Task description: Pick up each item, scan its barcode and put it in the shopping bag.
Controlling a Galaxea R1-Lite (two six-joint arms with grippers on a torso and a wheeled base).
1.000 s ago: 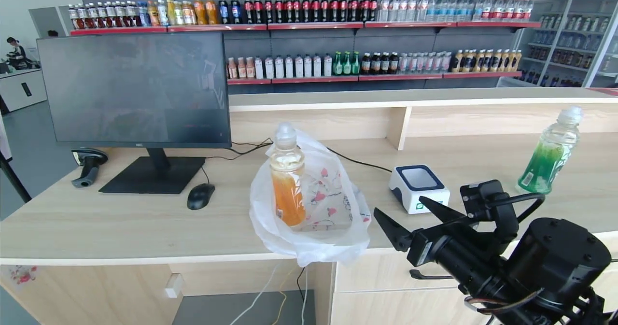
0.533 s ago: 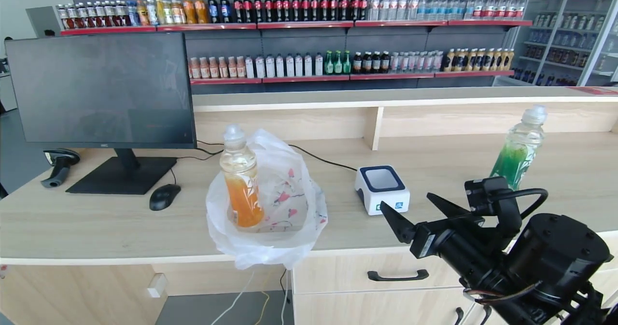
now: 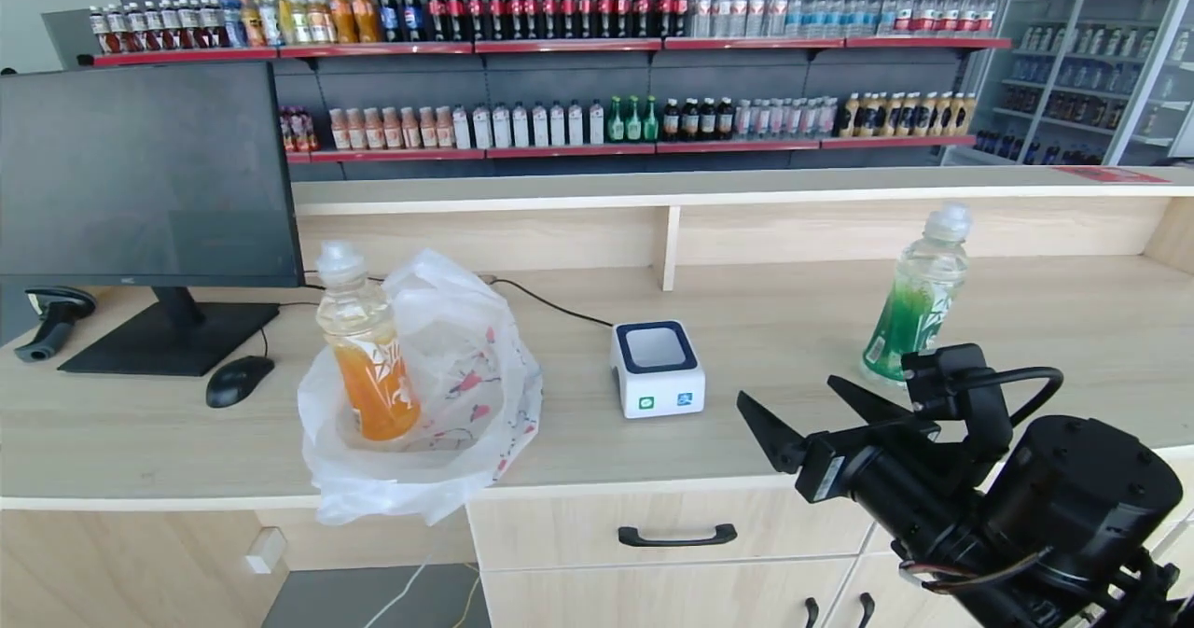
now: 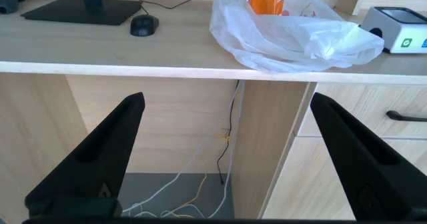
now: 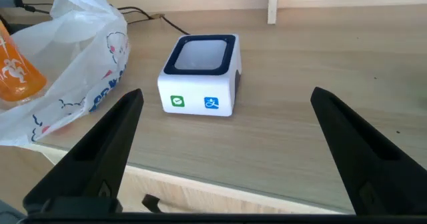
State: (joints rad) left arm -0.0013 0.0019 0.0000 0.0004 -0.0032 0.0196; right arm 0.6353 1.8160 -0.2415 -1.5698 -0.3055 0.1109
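An orange drink bottle (image 3: 364,357) stands upright inside the white plastic shopping bag (image 3: 457,395) near the counter's front edge. To its right sits the white barcode scanner (image 3: 656,367). A green drink bottle (image 3: 919,297) stands upright farther right. My right gripper (image 3: 793,399) hangs open and empty at the counter's front, pointing at the scanner (image 5: 200,84), with the bag (image 5: 73,71) off to one side. My left gripper (image 4: 227,99) is open and empty in front of the counter, facing the bag (image 4: 293,34) that overhangs the edge.
A monitor (image 3: 140,171), a mouse (image 3: 238,381) and a handheld scanner (image 3: 51,320) occupy the counter's left. A raised ledge (image 3: 709,185) runs along the back. Drawers with a black handle (image 3: 676,537) lie under the counter. Cables (image 4: 223,151) hang below the bag.
The head camera has swung to the right, so the whole scene has slid left in the picture. The things on the counter have kept their places. Both grippers stay open.
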